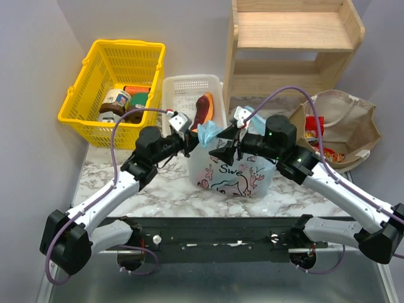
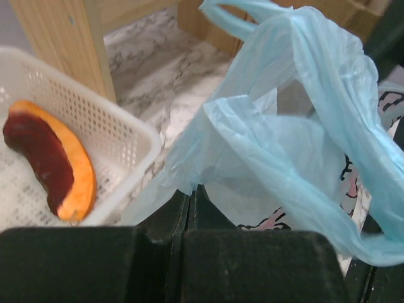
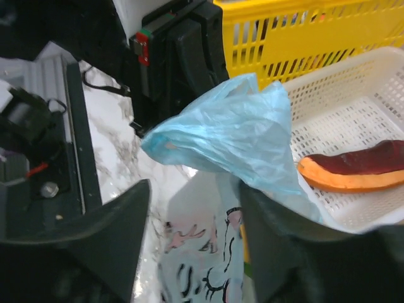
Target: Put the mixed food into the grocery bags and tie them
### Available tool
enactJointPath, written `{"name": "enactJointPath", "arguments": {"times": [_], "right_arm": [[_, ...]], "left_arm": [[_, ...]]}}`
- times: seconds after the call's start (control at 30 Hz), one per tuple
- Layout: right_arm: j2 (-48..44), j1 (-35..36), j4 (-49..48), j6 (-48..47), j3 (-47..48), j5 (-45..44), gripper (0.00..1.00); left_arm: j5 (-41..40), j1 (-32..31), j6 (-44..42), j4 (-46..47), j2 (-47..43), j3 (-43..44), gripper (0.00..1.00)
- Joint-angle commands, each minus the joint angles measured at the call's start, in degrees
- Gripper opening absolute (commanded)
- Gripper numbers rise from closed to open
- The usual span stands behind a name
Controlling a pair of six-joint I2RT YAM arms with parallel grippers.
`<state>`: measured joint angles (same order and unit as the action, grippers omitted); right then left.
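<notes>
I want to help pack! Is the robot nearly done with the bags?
Partly. Red snack packets sit in the tan bag. Right now the left fingers pinch one handle of the light-blue bag, and the right fingers stand open by the other. Neither bag is tied yet.

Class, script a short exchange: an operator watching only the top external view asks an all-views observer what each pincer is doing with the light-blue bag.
Operator: Left side first. Is it gripping anything?
Observer: Yes. Its wrist view shows the left pincer shut, pinching a fold of the light-blue bag.
Operator: And the right side?
Observer: The right pincer is open, with the bag's bunched handle just beyond its spread jaws.
</notes>
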<state>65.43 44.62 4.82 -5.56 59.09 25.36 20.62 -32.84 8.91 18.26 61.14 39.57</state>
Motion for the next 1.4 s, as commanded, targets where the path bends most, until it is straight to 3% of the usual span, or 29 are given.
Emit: {"name": "enactJointPath", "arguments": {"times": [0.0, 0.03, 0.17, 0.4, 0.73, 0.93, 1.2, 1.3, 1.37], "right_arm": [[-3.2, 0.3, 5.7, -6.7, 5.7, -8.6, 0.80], [-2.9, 0.3, 7.5, -8.0, 6.5, -9.7, 0.87], [-1.2, 0.3, 9.8, -14.3, 10.0, -12.7, 0.94], [-0.5, 0.3, 9.3, -22.1, 12.1, -10.5, 0.96], [-1.3, 0.3, 7.9, -22.7, 13.4, -13.9, 0.96], [-2.2, 0.2, 10.8, -22.8, 15.0, -10.3, 0.99], [6.6, 0.1, 16.7, -23.1, 23.1, -4.2, 0.95], [8.5, 0.1, 18.7, -22.4, 25.2, -2.7, 0.88], [8.8, 0.1, 19.3, -21.9, 25.4, -2.4, 0.76]], "left_arm": [[12.4, 3.9, -5.4, -1.2, 3.6, 6.5, 0.00], [14.3, 4.8, -5.3, -2.0, 4.3, 7.8, 0.00], [19.4, 6.9, -6.1, -5.8, 6.3, 10.7, 0.00], [20.8, 7.6, -6.9, -9.4, 7.8, 13.2, 0.00], [20.5, 7.6, -7.0, -11.1, 8.6, 14.0, 0.00], [20.9, 7.6, -7.0, -11.6, 9.3, 14.3, 0.00], [21.0, 7.6, -7.1, -12.3, 8.7, 14.5, 0.00], [20.7, 7.6, -7.1, -12.4, 8.2, 14.3, 0.00], [20.6, 7.6, -7.2, -12.5, 8.0, 14.1, 0.00]]}}
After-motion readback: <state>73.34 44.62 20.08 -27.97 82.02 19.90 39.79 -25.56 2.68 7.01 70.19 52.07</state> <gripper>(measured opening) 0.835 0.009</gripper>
